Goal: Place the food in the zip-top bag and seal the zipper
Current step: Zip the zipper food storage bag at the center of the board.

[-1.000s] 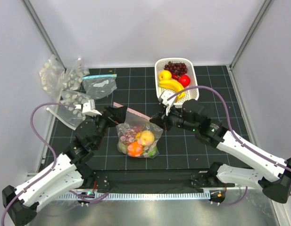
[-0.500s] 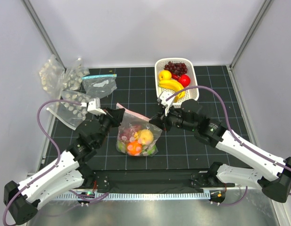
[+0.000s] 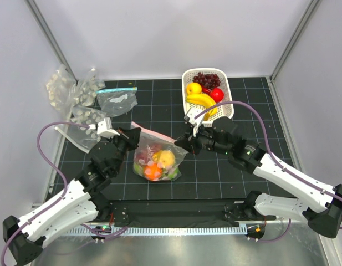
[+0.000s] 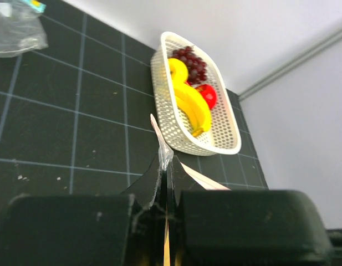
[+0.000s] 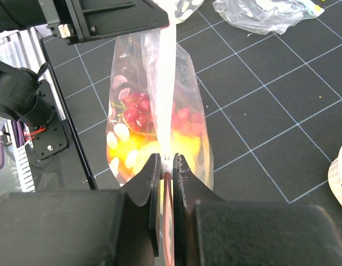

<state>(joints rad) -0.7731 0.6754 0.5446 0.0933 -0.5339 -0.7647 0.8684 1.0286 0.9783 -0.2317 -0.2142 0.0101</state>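
The food [image 3: 166,159] is in the bag [image 3: 143,162], strung between left pincer [image 3: 132,134] and right pincer [image 3: 180,141]. Each is clamped shut on a zipper [image 3: 154,132] end, so I'd guess only sealing's left.

There are two hands, the left hand [image 3: 133,134] and the right hand [image 3: 180,142]. Between them is one bag of fruit [image 3: 156,160]. The fruit inside is too bunched up to count. Just past the right hand is one basket [image 3: 229,94]. It has one bunch of grapes [image 3: 207,79], one yellow ball fruit [image 3: 193,88], two red pieces of food, and one or two bananas [image 3: 202,101]. Out past the left hand are three dotted bags [image 3: 85,124] that I can count, and one flat bag [image 3: 118,100]. There is one tabletop [image 3: 254,105].
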